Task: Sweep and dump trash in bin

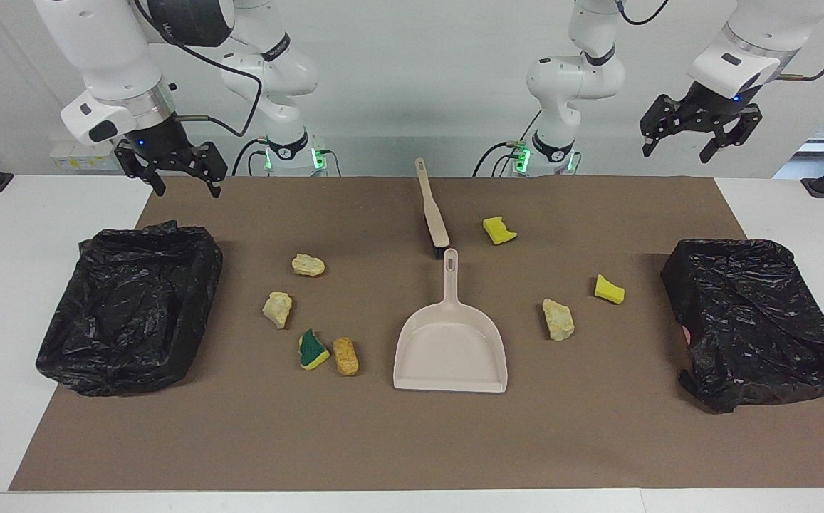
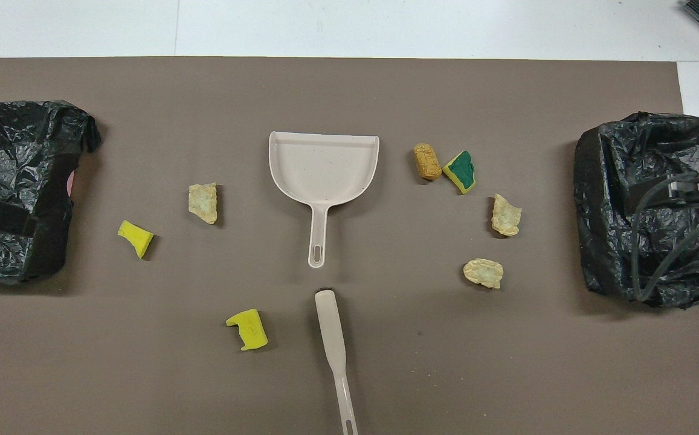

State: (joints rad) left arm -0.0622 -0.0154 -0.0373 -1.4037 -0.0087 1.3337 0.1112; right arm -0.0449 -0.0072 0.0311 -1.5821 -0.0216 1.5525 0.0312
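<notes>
so the trash [image 1: 558,319] is seven little scraps spread over the brown mat [image 1: 412,442]: four toward the right arm's end, three toward the left arm's, with the dustpan [image 1: 451,349] sitting between the two groups. sponge bits and crumbly lumps, so my guess is they're super light and squishy and will roll or skid when pushed, nothing fragile. no point pinching them one by one.

the things to grab are the handles. the hand brush [image 1: 431,205] lies just nearer the robots than the dustpan, handle pointing at them. both look like thin stiff plastic, probably a bit slippery, so mid-handle seems safest.

arms: the right gripper [image 1: 182,173] hangs above the mat's edge near its black-bagged bin [image 1: 130,306], jaws wide, holding nothing. the left gripper [image 1: 699,127] is up high near the other bin [image 1: 757,320], also spread open and empty. neither is near a tool yet.
</notes>
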